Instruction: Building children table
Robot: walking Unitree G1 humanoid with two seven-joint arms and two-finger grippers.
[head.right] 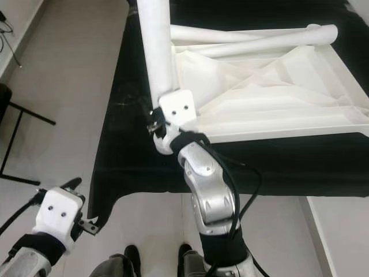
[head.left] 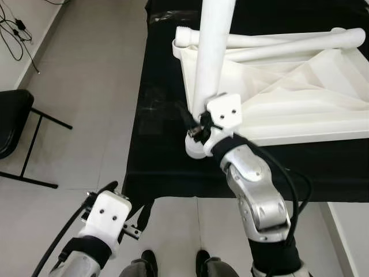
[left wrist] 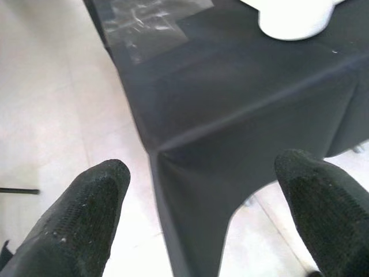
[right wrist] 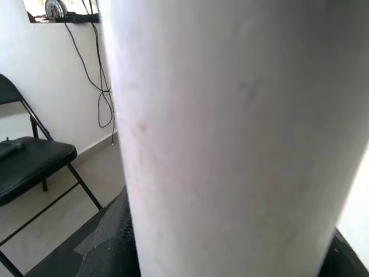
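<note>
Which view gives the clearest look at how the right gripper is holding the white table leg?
The left eye view: the right gripper clamps the upright white table leg near its lower end, beside the upturned tabletop. The right eye view shows the same. The right wrist view shows the leg's blank surface close up; the left wrist view shows its rounded end.

White table leg (head.left: 210,52); white tabletop (head.left: 288,98) on black cloth (head.left: 167,161); pale grey floor tiles (head.left: 92,75); black folding chair (head.left: 11,121); black fingers (left wrist: 86,213).

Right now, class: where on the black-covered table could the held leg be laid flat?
The bare black cloth between the table's left edge and the upturned white tabletop is free. The tabletop and its two loose legs crowd the right.
</note>
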